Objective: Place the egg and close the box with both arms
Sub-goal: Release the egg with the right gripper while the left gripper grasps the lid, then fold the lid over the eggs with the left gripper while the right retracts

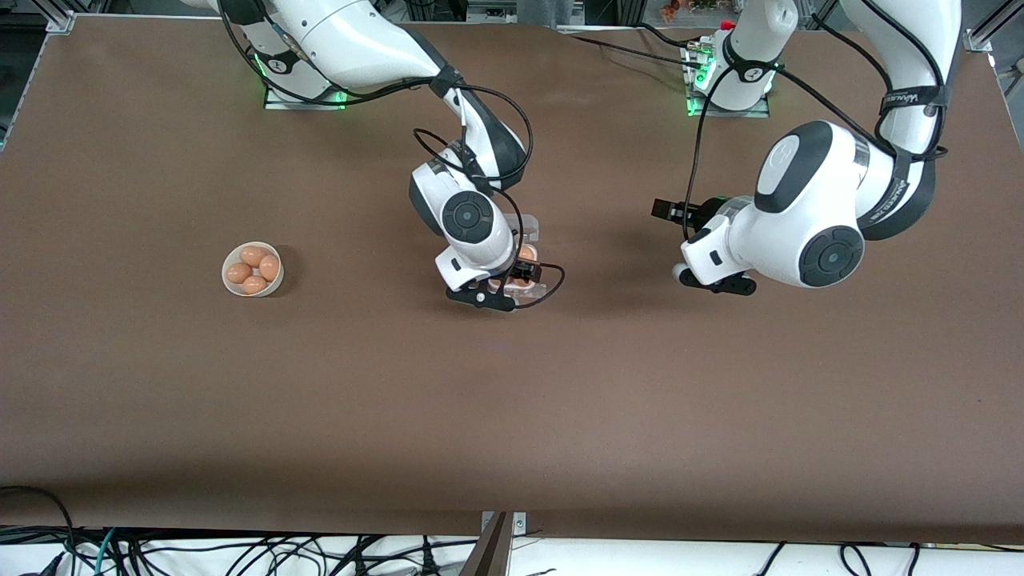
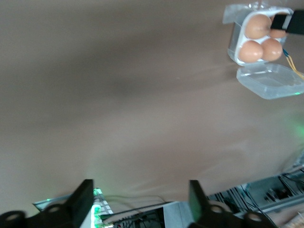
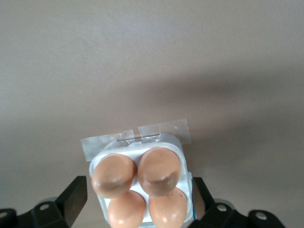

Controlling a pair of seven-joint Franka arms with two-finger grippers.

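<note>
Over box (image 3: 142, 185): right claw (image 3: 137, 202) spread; left claw (image 2: 140, 202) apart.

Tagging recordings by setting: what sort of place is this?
Probably a robotics lab bench: two arms bolted to a brown table, loose cables along its edge, and a staged egg carton and bowl.

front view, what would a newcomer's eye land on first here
The right gripper hangs open over the box at mid-table, all four cells filled with eggs, its clear lid lying flat open. The left gripper waits open above bare table toward its own end. A bowl of four more eggs sits toward the right arm's end.
</note>
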